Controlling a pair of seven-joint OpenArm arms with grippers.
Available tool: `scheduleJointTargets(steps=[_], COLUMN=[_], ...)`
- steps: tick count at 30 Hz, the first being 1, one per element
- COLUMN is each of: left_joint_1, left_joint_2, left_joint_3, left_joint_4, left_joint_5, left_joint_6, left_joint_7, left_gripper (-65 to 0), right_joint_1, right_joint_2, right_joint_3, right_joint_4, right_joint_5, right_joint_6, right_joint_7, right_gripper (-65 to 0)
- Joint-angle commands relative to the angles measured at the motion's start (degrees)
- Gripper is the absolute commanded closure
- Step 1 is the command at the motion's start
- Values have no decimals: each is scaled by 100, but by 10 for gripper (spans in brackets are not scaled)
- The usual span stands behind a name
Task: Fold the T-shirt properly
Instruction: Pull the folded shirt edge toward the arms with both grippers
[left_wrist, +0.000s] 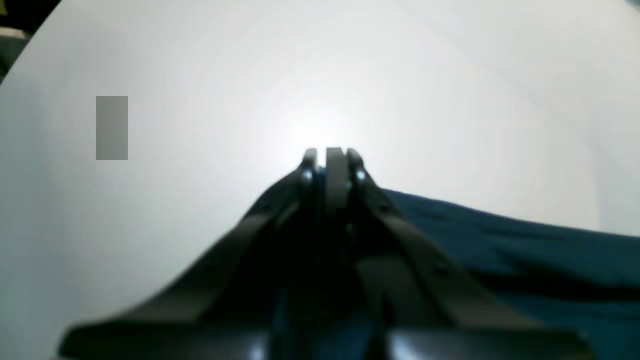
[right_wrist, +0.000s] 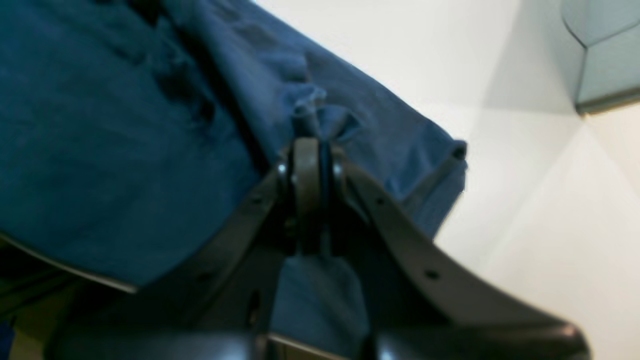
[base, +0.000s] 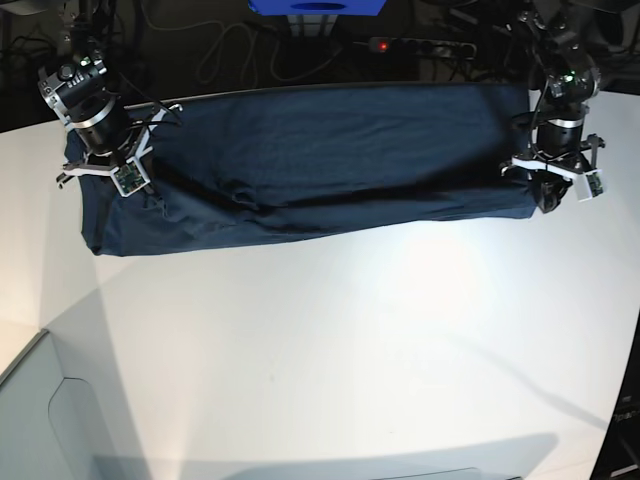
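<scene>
foreground: bare white table (base: 330, 350) filled the near half of the base view, with nothing lying on it.
garment: the t-shirt (base: 320, 170) lay as a long dark band across the far side of the table, around 12 o'clock in the base view, its long axis running from 9 o'clock to 3 o'clock.
fold state: it looked already doubled lengthwise, with a soft ridge along the middle; judged from that, a crosswise fold was still to come.
key relation: each arm stood at one end of the band, so neither was nearer the whole; cloth stretched away from each gripper toward the other.
right gripper (right_wrist: 310, 142): at the 9 o'clock end in the base view, jaws pressed together on a pinched tuft of the t-shirt's fabric, which bunched up just above the tips.
left gripper (left_wrist: 332, 152): at the 3 o'clock end in the base view, jaws drawn tight with no visible gap; the t-shirt lay toward 4 o'clock of the tips in its wrist view, and whether any cloth was caught between them could not be told.
next move, as a judgement: bringing one end over to the other would turn on both ends being held evenly along that long axis.
</scene>
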Motion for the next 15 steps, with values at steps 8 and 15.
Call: scheduleJointTargets(steps=[8,15], left_joint_1=[84,110], left_joint_2=[-54,-28], left_joint_3=[-171,-162], left_joint_4=[95,95], left_joint_5=[-48,-48], left_joint_6=[-27,-27], left_joint_7=[-170,-153], left_gripper=[0,0], right_joint_1=[-11,-28], right_joint_2=[50,32], right_joint_3=[374,348], right_joint_4=[85,67], right_joint_5=[13,-13], right_joint_6=[39,39], right_joint_7=[104,78], right_gripper=[-1,-1])
